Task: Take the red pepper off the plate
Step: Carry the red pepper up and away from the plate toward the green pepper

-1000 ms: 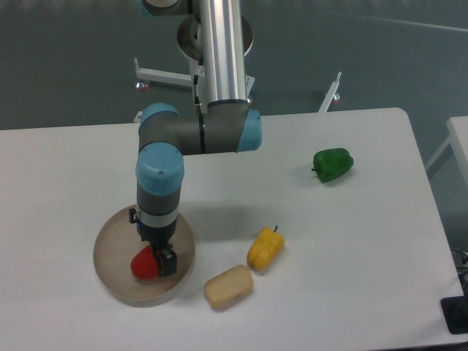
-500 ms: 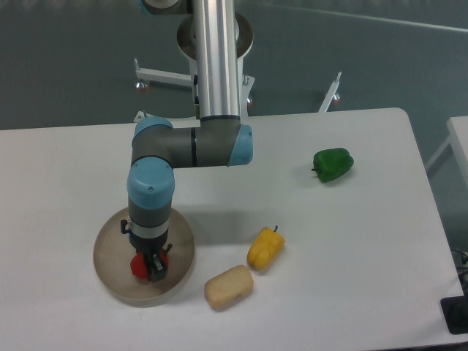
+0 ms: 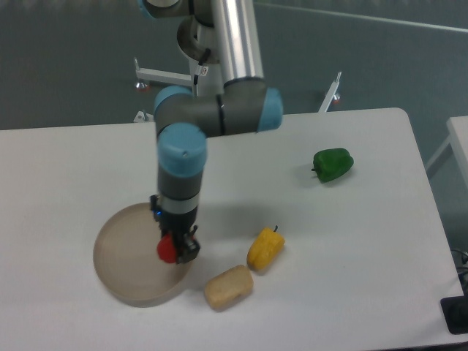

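Note:
The red pepper [image 3: 167, 251] is small and glossy and sits between the fingers of my gripper [image 3: 177, 249], which is shut on it. It hangs over the right edge of the plate [image 3: 124, 256], a round beige dish at the front left of the table. The pepper looks lifted off the plate's floor. The arm's wrist hides the pepper's top and stem.
A pale tan bread-like lump [image 3: 228, 287] lies just right of the plate. A yellow pepper [image 3: 265, 248] lies beside it. A green pepper [image 3: 333, 164] sits at the back right. The table's right edge is near a dark object [image 3: 456, 314].
My gripper closed on the red pepper at the plate's middle, then moved right and slightly up with it, to the plate's right edge.

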You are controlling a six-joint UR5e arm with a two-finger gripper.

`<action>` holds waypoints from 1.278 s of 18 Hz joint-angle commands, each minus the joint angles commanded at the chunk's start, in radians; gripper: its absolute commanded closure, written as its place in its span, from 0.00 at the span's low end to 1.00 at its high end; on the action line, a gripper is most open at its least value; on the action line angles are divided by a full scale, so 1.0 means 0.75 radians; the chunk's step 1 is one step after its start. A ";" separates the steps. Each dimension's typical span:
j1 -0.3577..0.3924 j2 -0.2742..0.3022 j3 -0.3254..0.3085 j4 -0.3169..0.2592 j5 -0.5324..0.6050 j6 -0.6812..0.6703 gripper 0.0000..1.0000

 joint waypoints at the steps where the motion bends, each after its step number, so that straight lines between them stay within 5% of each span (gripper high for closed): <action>1: 0.031 0.010 0.008 -0.033 0.000 0.000 0.64; 6: 0.213 0.071 0.037 -0.298 0.008 0.187 0.66; 8: 0.260 0.078 0.049 -0.344 0.014 0.235 0.66; 13: 0.309 0.062 0.094 -0.405 0.182 0.302 0.65; 16: 0.342 0.062 0.090 -0.411 0.190 0.450 0.64; 23: 0.354 0.059 0.074 -0.415 0.184 0.458 0.66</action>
